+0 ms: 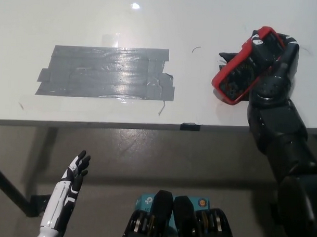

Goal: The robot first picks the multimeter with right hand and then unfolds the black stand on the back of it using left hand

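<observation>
The multimeter, dark with a red rubber casing, is held on the white table at the right, tilted with its lower end toward the left. My black right hand is shut on it from the right side. A black patch on the table shows just behind the multimeter's left edge. My white left hand hangs open below the table's front edge at the lower left, far from the multimeter.
A large patch of grey tape covers the table's left middle. A small black clip sits on the table's front edge. Grey floor lies below the edge.
</observation>
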{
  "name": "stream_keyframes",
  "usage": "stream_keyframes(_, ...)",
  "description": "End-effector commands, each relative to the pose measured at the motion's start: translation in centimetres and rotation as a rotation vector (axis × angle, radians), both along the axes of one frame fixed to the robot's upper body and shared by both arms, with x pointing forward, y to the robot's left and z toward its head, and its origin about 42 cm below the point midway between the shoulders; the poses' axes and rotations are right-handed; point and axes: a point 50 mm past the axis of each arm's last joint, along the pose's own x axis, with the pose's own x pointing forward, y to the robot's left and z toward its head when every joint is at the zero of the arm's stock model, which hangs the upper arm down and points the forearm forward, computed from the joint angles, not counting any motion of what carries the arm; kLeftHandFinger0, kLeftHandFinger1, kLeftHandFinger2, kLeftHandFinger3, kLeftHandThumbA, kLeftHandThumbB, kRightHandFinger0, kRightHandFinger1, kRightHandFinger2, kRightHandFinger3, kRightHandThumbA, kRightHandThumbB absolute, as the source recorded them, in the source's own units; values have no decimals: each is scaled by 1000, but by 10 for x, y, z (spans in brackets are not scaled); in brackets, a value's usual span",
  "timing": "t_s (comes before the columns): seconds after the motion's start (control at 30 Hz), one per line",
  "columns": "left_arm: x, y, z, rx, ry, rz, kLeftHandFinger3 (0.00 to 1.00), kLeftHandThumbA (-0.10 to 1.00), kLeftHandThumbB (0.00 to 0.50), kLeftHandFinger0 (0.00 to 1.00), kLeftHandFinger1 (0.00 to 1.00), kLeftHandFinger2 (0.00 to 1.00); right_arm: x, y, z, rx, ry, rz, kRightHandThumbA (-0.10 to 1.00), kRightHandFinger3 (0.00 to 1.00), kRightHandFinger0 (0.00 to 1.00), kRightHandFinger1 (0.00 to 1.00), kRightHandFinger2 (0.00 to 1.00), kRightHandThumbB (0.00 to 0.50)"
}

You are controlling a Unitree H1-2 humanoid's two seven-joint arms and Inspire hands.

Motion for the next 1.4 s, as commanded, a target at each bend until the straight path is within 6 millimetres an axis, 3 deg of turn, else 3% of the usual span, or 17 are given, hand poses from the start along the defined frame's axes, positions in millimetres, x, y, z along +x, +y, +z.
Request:
stream_keyframes(0.0,3,6,14,17,-65,-15,1000,1000,83,1000,1000,1000,6,19,25,72,-117,23,-100,311,0,11,437,265)
stream_keyframes(0.2,0,6,12,14,-63,-8,1000,1000,83,1000,1000,1000,6,21,32,349,-205,43,-100,387,0,124,556,245)
stream_keyframes(0.23,-1,6,14,12,-70,-10,1000,1000,94,1000,1000,1000,7,22,37,566,-275,91,-100,433,0,133,585,229)
stream_keyframes(0.3,-3,5,18,10,-90,-18,1000,1000,106,1000,1000,1000,5,24,42,713,-311,120,-100,405,0,165,637,230)
stream_keyframes(0.37,-4,1,31,5,-145,-16,1000,1000,94,1000,1000,1000,-1,26,50,851,-351,176,-100,371,0,127,656,216)
stream_keyframes(0.53,0,-13,94,-51,-346,-42,1000,1000,48,1000,1000,1000,-31,43,75,1114,-445,350,-100,563,0,0,529,221)
stream_keyframes(0.57,4,-20,119,-69,-453,-71,1000,1000,46,1000,1000,1000,-44,49,82,1185,-463,427,-100,548,0,11,538,215)
stream_keyframes(0.6,5,-22,126,-71,-477,-76,1000,1000,47,1000,1000,1000,-48,50,83,1200,-467,444,-100,541,0,13,541,215)
stream_keyframes(0.63,6,-24,135,-74,-504,-87,1000,1000,63,1000,1000,1000,-53,53,85,1222,-472,468,-100,403,0,40,564,216)
stream_keyframes(0.77,20,-43,187,-92,-626,-131,1000,984,104,1000,1000,1000,-83,62,97,1318,-491,624,-100,286,0,108,635,221)
stream_keyframes(0.83,27,-52,203,-67,-673,-146,1000,1000,130,1000,1000,1000,-97,64,100,1307,-505,702,-100,392,0,145,682,205)
stream_keyframes(0.87,31,-56,212,-55,-687,-158,1000,1000,150,1000,1000,1000,-105,65,101,1327,-518,733,-100,524,0,169,721,209)
stream_keyframes(0.93,37,-62,223,-47,-703,-172,1000,1000,178,1000,1000,1000,-116,67,104,1338,-538,775,-100,591,0,210,774,203)
stream_keyframes(1.1,53,-76,249,-23,-739,-194,1000,1000,202,1000,1000,1000,-141,73,111,1363,-575,863,-100,457,0,239,797,192)
stream_keyframes(1.17,57,-80,257,-13,-744,-196,1000,1000,177,1000,1000,1000,-147,74,113,1373,-584,896,-100,405,0,245,806,192)
stream_keyframes(1.3,68,-90,271,-4,-748,-196,1000,995,170,1000,1000,1000,-156,77,115,1377,-591,944,-100,449,0,225,799,205)
stream_keyframes(1.37,75,-95,273,8,-751,-191,1000,992,162,1000,1000,1000,-160,80,116,1393,-589,972,-100,396,0,227,804,185)
